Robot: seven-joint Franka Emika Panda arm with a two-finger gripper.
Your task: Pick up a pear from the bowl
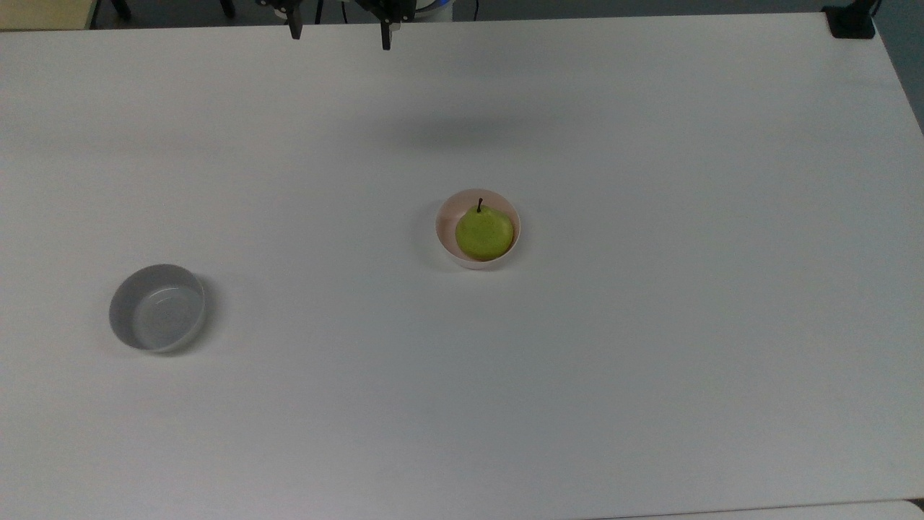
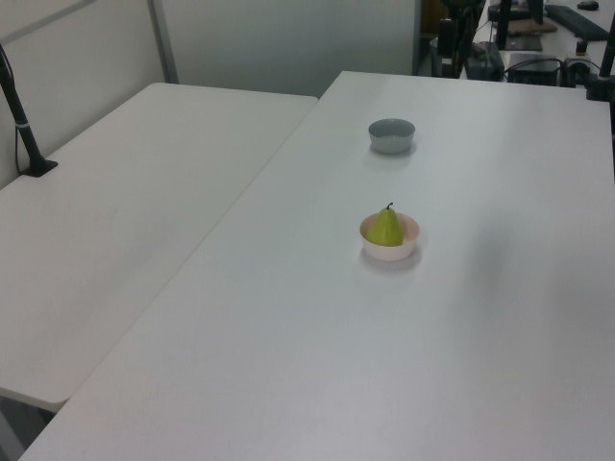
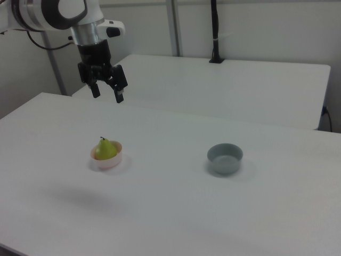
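Right view has my black two-finger gripper (image 3: 107, 92) hanging open, far above the small yellow-green pear (image 3: 106, 149) in the pale pink bowl (image 3: 107, 158); I judge it smooth, firm, best pinched across its belly.

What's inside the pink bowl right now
A single yellow-green pear sits in the pink bowl, stem up. It covers most of the bowl's floor, so anything beneath it cannot be seen.

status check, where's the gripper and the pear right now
Gripper open, high above the table, clear of everything. Pear sits upright in the pink bowl, untouched. Grey bowl stands well apart; nothing blocks the approach.
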